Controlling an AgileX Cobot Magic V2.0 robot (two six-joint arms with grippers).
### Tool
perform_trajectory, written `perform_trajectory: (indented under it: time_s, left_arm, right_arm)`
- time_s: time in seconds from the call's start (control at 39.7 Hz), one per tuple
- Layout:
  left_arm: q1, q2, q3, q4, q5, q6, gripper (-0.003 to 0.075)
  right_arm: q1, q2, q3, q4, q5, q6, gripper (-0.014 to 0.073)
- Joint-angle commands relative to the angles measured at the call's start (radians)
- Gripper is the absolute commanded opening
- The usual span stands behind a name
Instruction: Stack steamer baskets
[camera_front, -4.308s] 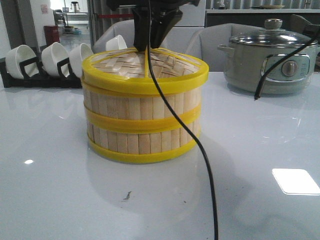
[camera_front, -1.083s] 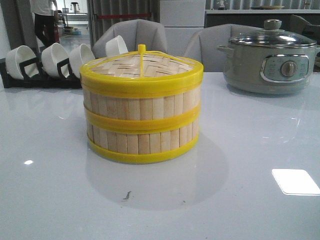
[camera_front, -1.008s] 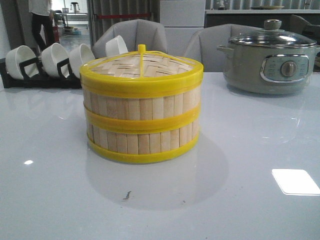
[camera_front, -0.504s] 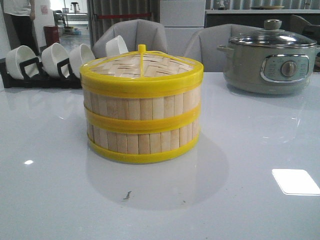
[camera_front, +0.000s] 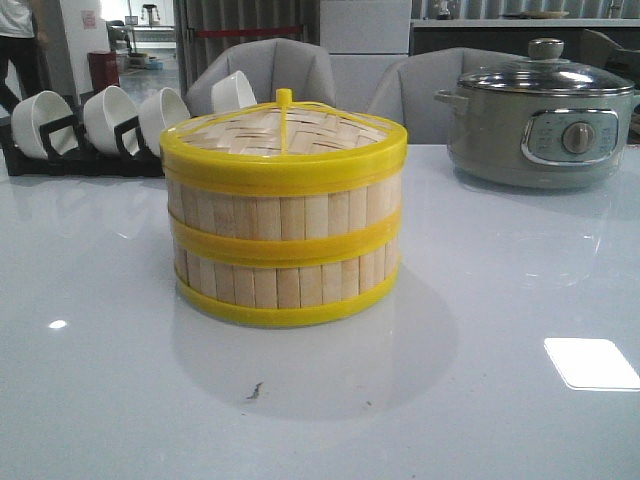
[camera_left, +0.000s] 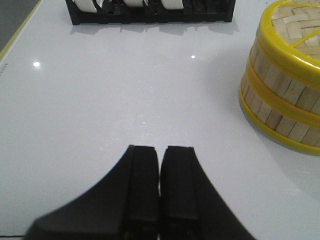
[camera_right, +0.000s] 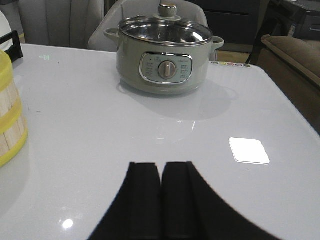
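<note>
Two round steamer baskets w/ pale wooden-slat walls and bright yellow rims sit one on the other, mid-table on the glossy white tabletop. The woven-bamboo lid w/ yellow rim caps the top one, seated level. Stack looks done to me; nothing left loose that I can see. My left gripper is off to the side of the stack, fingers pressed together, holding nothing. My right gripper likewise, facing the grey-green electric pot w/ glass lid.
</note>
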Motion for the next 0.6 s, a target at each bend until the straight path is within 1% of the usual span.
perform_trajectory:
  time_s: [0.0, 0.35, 0.45, 0.58]
  left_arm:
    - [-0.006, 0.001, -0.029, -0.005, -0.077, -0.007, 0.0085]
    - [-0.006, 0.001, -0.029, -0.005, -0.077, -0.007, 0.0085]
    - [-0.002, -0.001, -0.029, 0.093, -0.149, -0.003, 0.0084]
    - [-0.002, -0.04, -0.02, 0.101, -0.248, -0.003, 0.0085]
  right_arm:
    - [-0.005, 0.006, -0.029, -0.007, -0.095, -0.001, 0.0041]
    - [-0.005, 0.006, -0.029, -0.007, -0.095, -0.001, 0.0041]
    - [-0.005, 0.006, -0.029, -0.007, -0.095, -0.001, 0.0041]
    - [-0.005, 0.006, -0.029, -0.007, -0.095, -0.001, 0.0041]
